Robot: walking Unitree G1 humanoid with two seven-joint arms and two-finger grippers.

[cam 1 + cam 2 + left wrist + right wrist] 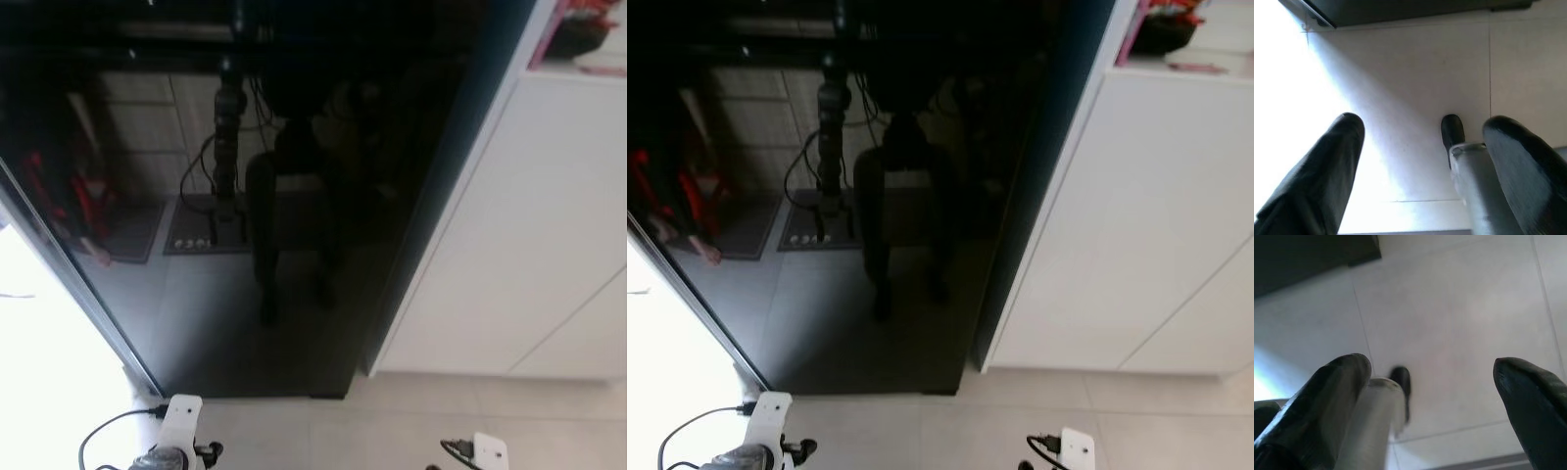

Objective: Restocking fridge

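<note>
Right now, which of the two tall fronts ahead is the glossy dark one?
The black fridge door, left of the white cabinet; it mirrors the room, the cabinet is matte.

Blown-out white glare at left; glossy black fridge door [294, 196] dim, mirroring room; wrist views soft, floor [1415, 73] unevenly lit.

Pale tiled floor [392, 421] with thin grout lines, washed out by strong daylight at the left. White cabinet fronts [529, 245] at the right, meeting the floor. On the cabinet top, a dark bowl-shaped object with red items [578, 29], too blurred to identify. Glossy dark panel [294, 196] alongside, mirroring tiles.
</note>
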